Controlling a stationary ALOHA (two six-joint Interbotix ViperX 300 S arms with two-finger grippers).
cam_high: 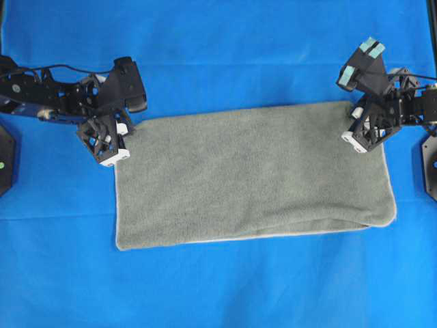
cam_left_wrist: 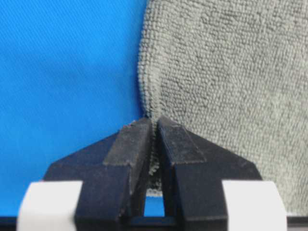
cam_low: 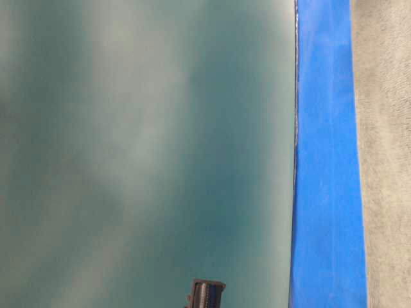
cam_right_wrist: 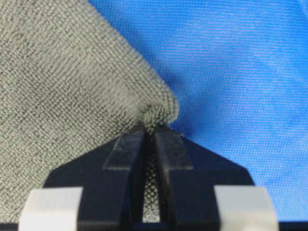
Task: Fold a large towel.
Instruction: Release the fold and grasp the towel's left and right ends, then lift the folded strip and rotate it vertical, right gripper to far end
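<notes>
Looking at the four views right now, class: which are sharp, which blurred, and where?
Overhead view: evenly lit and sharp on the grey-green fuzzy towel. Table-level view: mostly a blurred teal haze. Both wrist views: cloth weave crisp, the near black fingers slightly soft.

A robot lab bench by its look: a desk (cam_high: 218, 41) wrapped in a bright blue sheet (cam_high: 205, 287), two black robot arms mounted at its opposite sides, nothing homely around it.
</notes>
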